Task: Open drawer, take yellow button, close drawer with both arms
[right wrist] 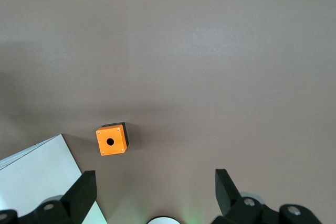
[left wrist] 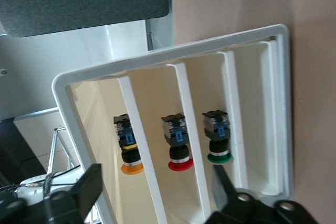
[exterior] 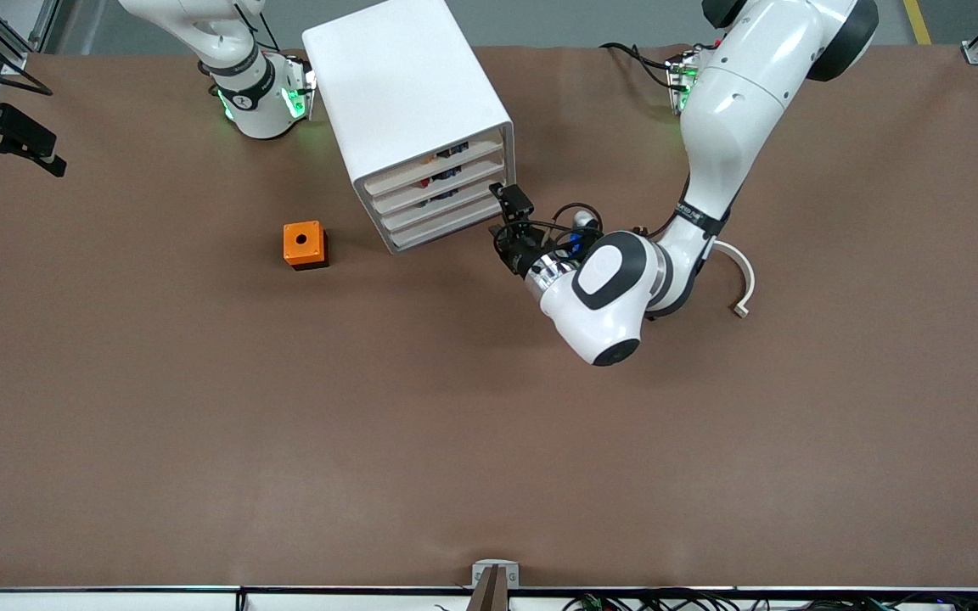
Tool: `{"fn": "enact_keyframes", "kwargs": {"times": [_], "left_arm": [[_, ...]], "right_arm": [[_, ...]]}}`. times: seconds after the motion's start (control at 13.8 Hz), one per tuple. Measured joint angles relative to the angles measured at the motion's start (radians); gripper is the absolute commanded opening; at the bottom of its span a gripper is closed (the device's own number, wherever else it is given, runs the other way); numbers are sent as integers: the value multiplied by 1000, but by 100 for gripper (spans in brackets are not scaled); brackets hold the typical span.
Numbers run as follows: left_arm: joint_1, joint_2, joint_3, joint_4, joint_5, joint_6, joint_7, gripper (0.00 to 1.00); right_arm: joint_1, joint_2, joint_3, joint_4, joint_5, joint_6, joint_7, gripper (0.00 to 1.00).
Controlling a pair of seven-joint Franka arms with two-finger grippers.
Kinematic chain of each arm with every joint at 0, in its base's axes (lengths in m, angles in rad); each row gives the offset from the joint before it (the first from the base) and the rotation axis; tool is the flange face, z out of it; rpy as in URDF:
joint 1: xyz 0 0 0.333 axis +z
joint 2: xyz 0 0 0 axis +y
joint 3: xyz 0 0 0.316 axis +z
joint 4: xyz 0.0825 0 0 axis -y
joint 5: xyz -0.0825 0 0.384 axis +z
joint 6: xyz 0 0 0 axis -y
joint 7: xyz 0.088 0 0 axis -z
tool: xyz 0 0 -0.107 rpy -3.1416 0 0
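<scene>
1. Drawer (exterior: 436, 161): the uppermost of four in the white cabinet (exterior: 404, 93). It sits flush with the three below it, so opening has not begun. The cabinet stands near the robots' bases, and its face is turned toward the front camera and the left arm's end of the table.
2. Left arm (exterior: 710, 153): it reaches in from its base to the front of the cabinet and is much the nearer arm for the pull.
3. Right arm (exterior: 243, 76): it waits by its own base, beside the cabinet.
4. Left gripper (exterior: 508, 212): it is just in front of the drawer fronts, at the edge of the face toward the left arm's end. It seems level with the upper drawers, around the top two. In the left wrist view its fingers (left wrist: 86, 187) stand wide apart and hold nothing.
5. Key relation: the drawer's front edge runs across the cabinet face and the drawer should slide straight out of it. The gripper probably has to go up to the top front, catch it, then draw back along its own approach line.
6. Right gripper (right wrist: 155, 184): it is spread open and empty, hanging over the table with the orange cube (right wrist: 111, 141) below it.
7. Button (left wrist: 130, 150): its orange cap shows through the top drawer's front, beside a red-capped one and a green-capped one in the drawers below.
</scene>
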Motion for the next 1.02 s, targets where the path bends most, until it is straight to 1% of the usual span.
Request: {"fn": "enact_keyframes", "kwargs": {"times": [0.15, 0.29, 0.58, 0.8, 0.87, 1.02], "left_arm": [[-7, 11, -21, 0, -5, -3, -20, 62], [-24, 26, -33, -2, -5, -22, -30, 60], [-58, 40, -39, -20, -6, -98, -32, 59], [-74, 40, -41, -53, -6, -122, -33, 53], [-80, 40, -41, -63, -6, -122, -33, 50], [-97, 40, -42, -75, -6, -124, -33, 37]], "right_arm": [[0, 0, 0, 0, 0, 0, 0, 100], [0, 0, -1, 0, 0, 2, 0, 100], [0, -1, -4, 2, -1, 3, 0, 100], [0, -4, -5, 6, -1, 3, 0, 100], [0, -5, -5, 6, -1, 3, 0, 100], [0, -5, -6, 16, -1, 5, 0, 100]]}}
